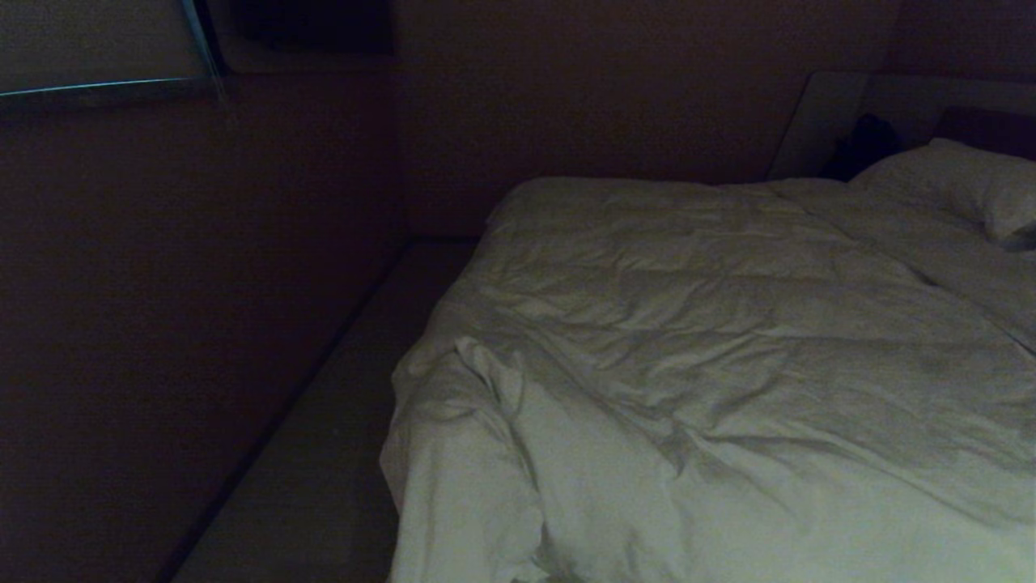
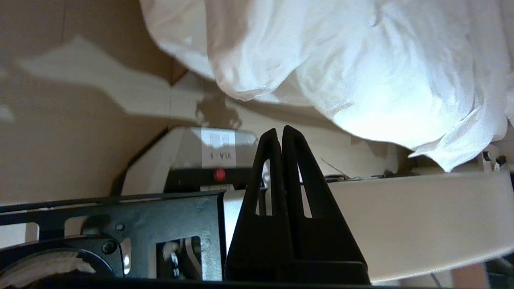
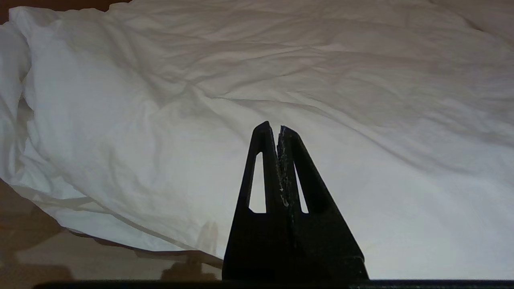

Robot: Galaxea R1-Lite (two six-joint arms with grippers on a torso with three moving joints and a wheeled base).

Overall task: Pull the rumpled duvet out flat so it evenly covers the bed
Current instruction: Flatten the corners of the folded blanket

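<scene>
**Rumpled duvet on the bed, both grippers closed and empty**

In the head view, the duvet (image 1: 712,356) is lying across the bed (image 1: 817,121), covering most of its top in heavy creases. Its near left corner (image 1: 477,380) is bunching into a thick fold and spilling over the bed's edge toward the strip of floor between the bed and the wall. A white pillow (image 1: 963,182) is resting at the far right, just beyond the duvet's upper edge, with a dark shape (image 1: 866,146) sitting beside it against the headboard panel. Neither arm is showing in this view.

In the left wrist view, the left gripper (image 2: 280,134) is pointing along the robot's own pale base (image 2: 401,216), with its fingers (image 2: 299,168) pressed together and gripping nothing. The hanging edge of the duvet (image 2: 361,72) is lying beyond the tips, clear of them, over tan flooring (image 2: 60,132).

In the right wrist view, the right gripper (image 3: 274,128) is hovering in front of the duvet (image 3: 321,80), its fingers (image 3: 263,160) likewise pressed together and empty. The cloth is filling nearly the whole view, with its draped edge (image 3: 92,224) hanging just above the floor.
</scene>
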